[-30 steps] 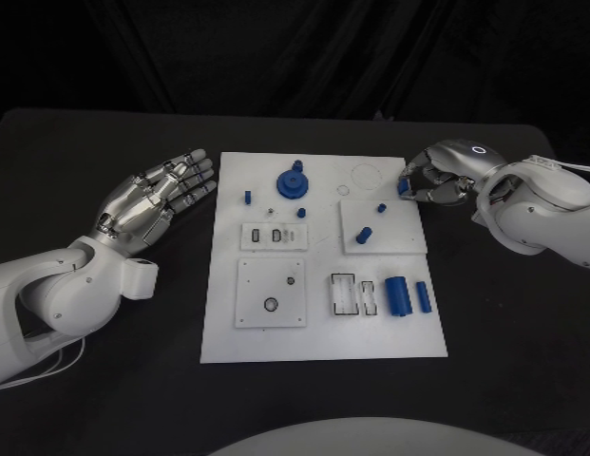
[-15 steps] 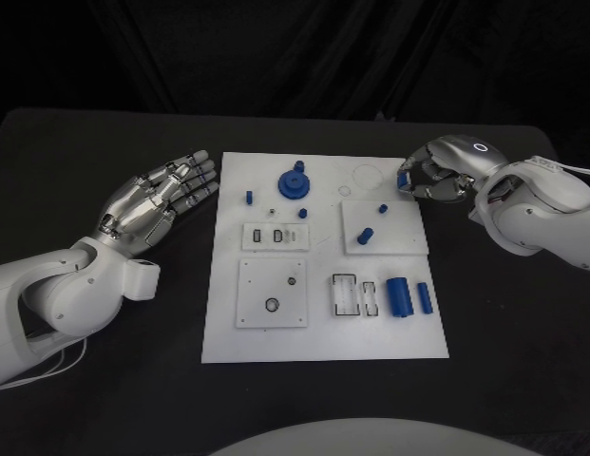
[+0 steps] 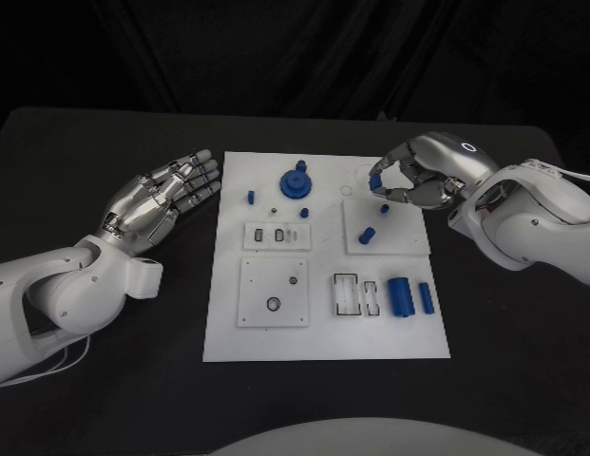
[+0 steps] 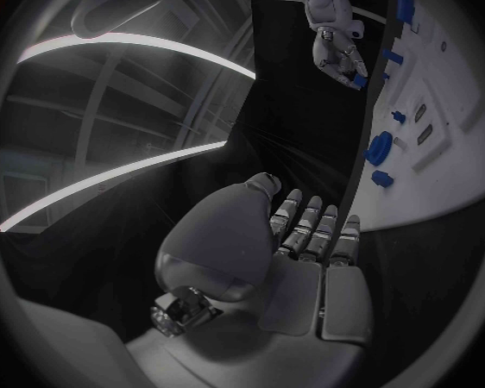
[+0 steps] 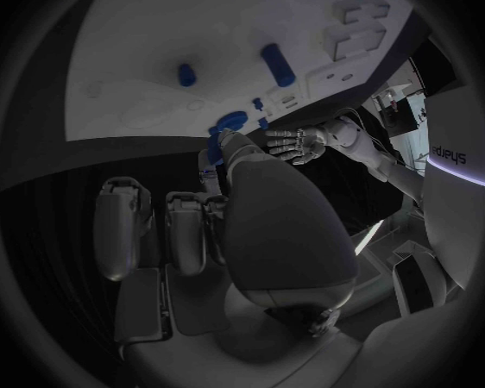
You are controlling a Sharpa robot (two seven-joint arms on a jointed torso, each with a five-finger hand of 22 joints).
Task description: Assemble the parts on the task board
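Two silver hands are held at the sides of the white board (image 3: 325,328) on the black table (image 3: 48,171). The left hand (image 3: 158,201) hovers just beside the board's left edge, with its fingers straight and a little apart, and it holds nothing. The right hand (image 3: 418,179) hangs over the board's far right corner with its fingers curled in. It pinches a small blue part (image 4: 355,81) at its fingertips.

Under that hand sits a raised white square (image 3: 384,228) with a short blue peg (image 3: 365,235) and a tiny blue knob (image 3: 382,206) on it. A round blue gear piece (image 3: 296,182) stands near the far edge, with a little blue pin (image 3: 251,198) to its left. Two blue rods (image 3: 409,296) lie side by side near the right edge, next to a white block with slots (image 3: 352,294). The near end of the board is bare, and dark table lies open all around it.
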